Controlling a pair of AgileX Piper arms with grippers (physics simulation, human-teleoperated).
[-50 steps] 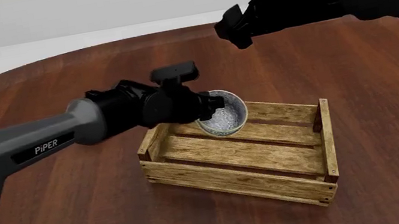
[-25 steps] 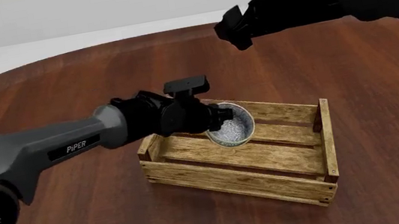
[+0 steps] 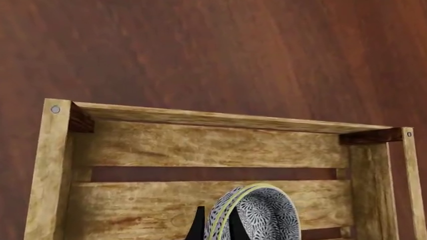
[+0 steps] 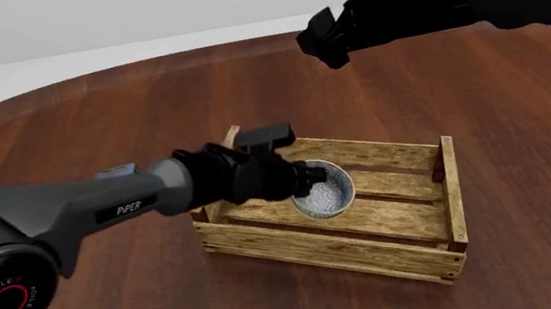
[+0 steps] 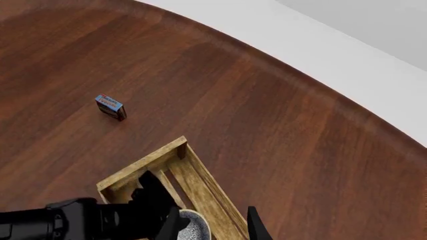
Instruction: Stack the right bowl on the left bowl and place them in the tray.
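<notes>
Left black gripper [image 4: 296, 178] clamped on tilted grey patterned stacked bowls [image 4: 323, 188], inside light-wood slatted tray [image 4: 327, 245]. Right black gripper [image 4: 322, 39] raised beyond tray; opening indiscernible

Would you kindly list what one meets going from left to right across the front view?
Left arm → left tool → stacked bowls → the tray's right end wall. The right arm hangs above the far side and overlaps these, so it is left out.
</notes>
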